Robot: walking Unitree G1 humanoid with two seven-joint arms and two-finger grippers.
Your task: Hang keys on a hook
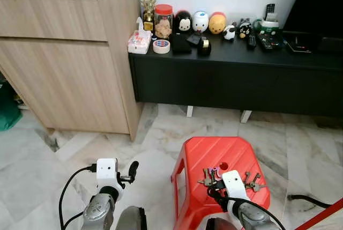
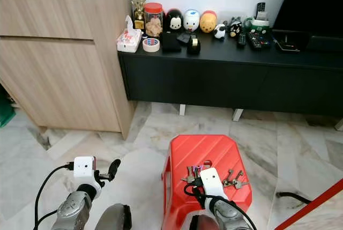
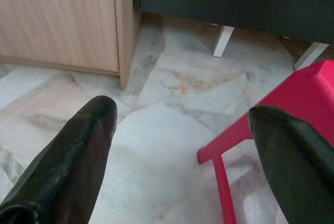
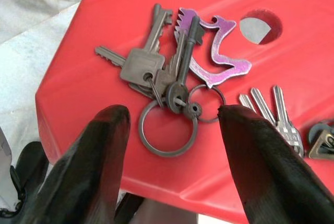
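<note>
Pick-up step: the right tool, fingers spread, is hovering over the keys lying on the red stool; next, lowering and closing on the ring. Left tool is hanging open.

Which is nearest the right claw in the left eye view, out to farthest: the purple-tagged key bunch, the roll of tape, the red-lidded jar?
1. Purple-tagged key bunch: on the red stool, right at the right claw.
2. Roll of tape: near the front of the black console.
3. Red-lidded jar: just behind the tape, by the wall.
</note>
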